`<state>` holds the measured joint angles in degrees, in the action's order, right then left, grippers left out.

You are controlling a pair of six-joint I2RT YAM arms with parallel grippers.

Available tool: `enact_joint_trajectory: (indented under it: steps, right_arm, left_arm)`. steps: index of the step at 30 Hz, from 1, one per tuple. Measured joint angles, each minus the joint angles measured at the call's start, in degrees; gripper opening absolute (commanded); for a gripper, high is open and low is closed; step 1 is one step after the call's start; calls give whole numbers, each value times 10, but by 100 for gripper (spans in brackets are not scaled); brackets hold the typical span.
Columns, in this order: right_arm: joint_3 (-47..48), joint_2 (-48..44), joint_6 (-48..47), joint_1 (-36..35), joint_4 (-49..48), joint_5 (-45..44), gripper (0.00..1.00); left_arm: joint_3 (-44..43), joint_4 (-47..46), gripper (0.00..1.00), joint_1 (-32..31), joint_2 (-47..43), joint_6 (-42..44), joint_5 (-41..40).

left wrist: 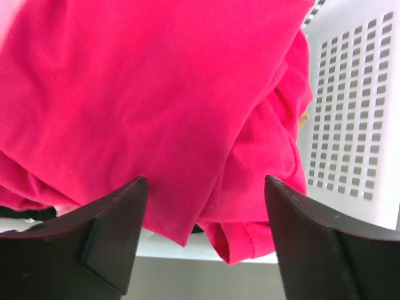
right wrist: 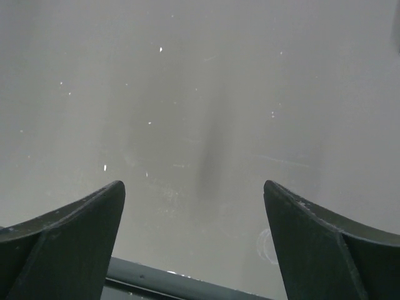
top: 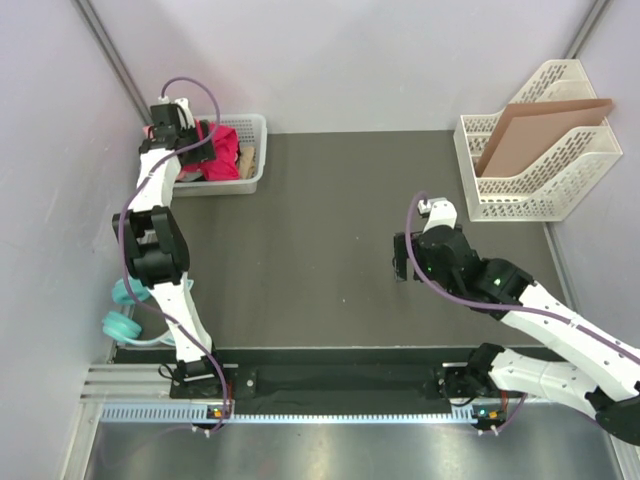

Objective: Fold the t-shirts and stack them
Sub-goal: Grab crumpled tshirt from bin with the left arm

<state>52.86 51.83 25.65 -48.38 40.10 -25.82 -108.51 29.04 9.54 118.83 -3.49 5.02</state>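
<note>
A white perforated basket (top: 228, 187) sits far left, a white file rack (top: 560, 195) holding brown cardboard (top: 540, 130) far right, teal headphones (top: 122, 325) near left.

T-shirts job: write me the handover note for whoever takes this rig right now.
Left gripper: open, poised over the crumpled crimson-red cloth t-shirt in the white perforated plastic basket at the far left corner.
Right gripper: open, holding nothing, over the dark table mat.
A sliver of paler pink cloth shows beside the red shirt, likely the second shirt.
Done: nothing folded or stacked.
Left: lift the shirts out, fold each, stack them.
</note>
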Motion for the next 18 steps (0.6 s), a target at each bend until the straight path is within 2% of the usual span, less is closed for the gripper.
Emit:
enact_joint_trajectory:
  steps: [3,10,16,18]
  right_arm:
    - [-13,0,4,0,0,5,86]
    - [-18,0,10,-2,1,7,85]
    - [-18,-2,16,-2,3,7,82]
    - [-18,-5,19,-2,6,7,78]
  left_arm:
    - [-12,-5,65,0,5,4,0]
    - [-16,-9,68,1,11,12,0]
    - [-23,-9,66,1,31,20,-3]
    - [-29,-10,55,1,41,22,-7]
